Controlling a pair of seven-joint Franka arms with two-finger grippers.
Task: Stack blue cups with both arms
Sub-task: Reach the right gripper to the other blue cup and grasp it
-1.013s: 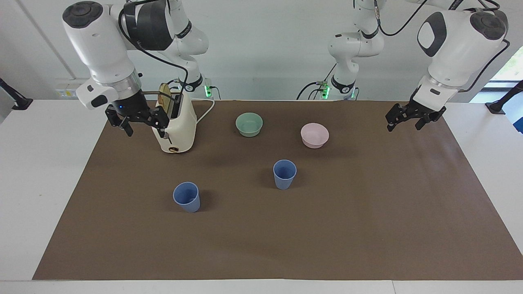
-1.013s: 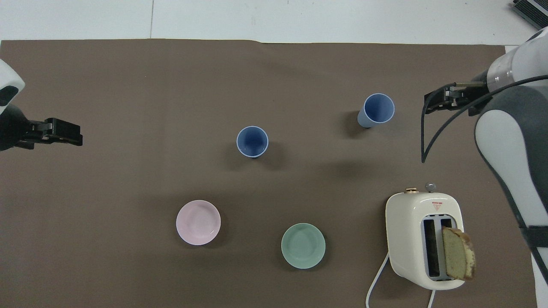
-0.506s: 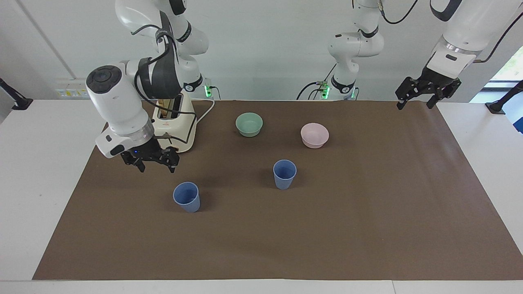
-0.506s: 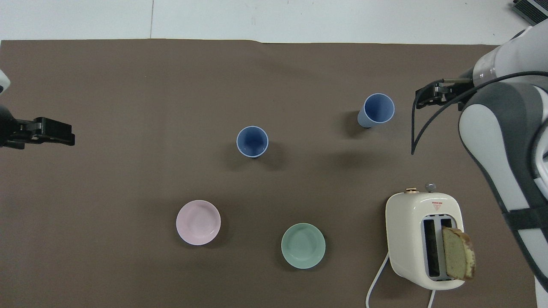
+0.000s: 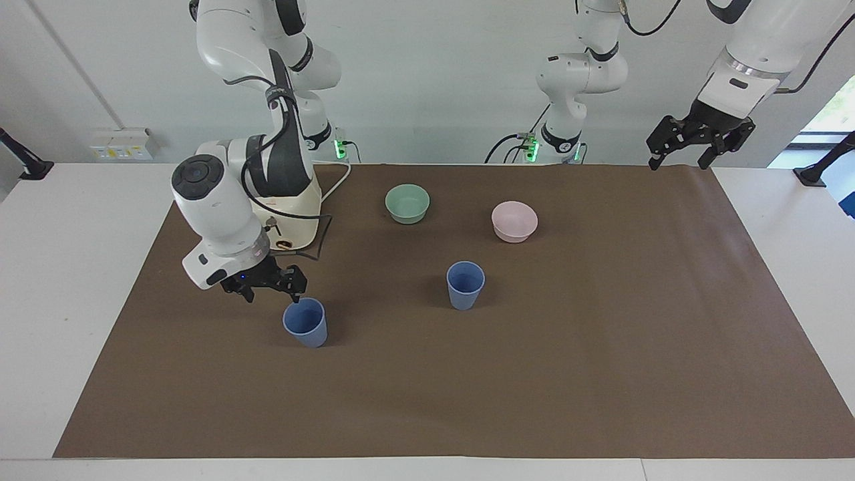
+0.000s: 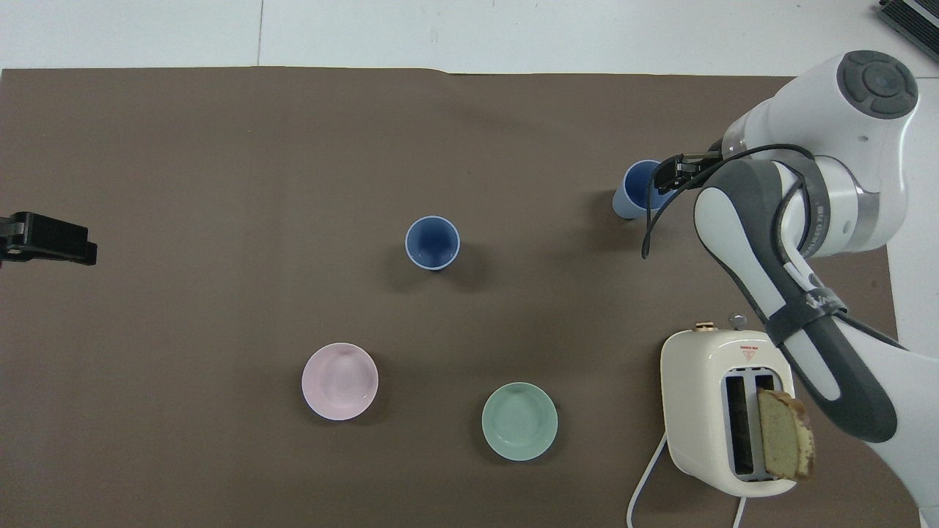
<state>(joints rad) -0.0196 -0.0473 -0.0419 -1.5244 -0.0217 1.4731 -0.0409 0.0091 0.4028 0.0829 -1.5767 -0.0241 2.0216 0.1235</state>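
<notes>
Two blue cups stand upright on the brown mat (image 5: 601, 347). One cup (image 5: 465, 284) is near the middle, also in the overhead view (image 6: 433, 243). The other cup (image 5: 305, 322) is farther from the robots, toward the right arm's end, partly covered in the overhead view (image 6: 632, 194). My right gripper (image 5: 267, 288) is open and low, just beside this cup's rim on the robots' side; from above the right gripper (image 6: 669, 176) overlaps the rim. My left gripper (image 5: 698, 141) is open, empty and raised over the mat's edge at the left arm's end, waiting (image 6: 48, 238).
A cream toaster (image 6: 697, 396) with a bread slice (image 6: 785, 444) stands near the right arm's base, partly hidden by the arm in the facing view. A mint-green bowl (image 5: 407, 203) and a pink bowl (image 5: 514, 221) sit nearer to the robots than the cups.
My right gripper has come down to the rim of the cup at its end. My left gripper has risen and drawn back toward its base.
</notes>
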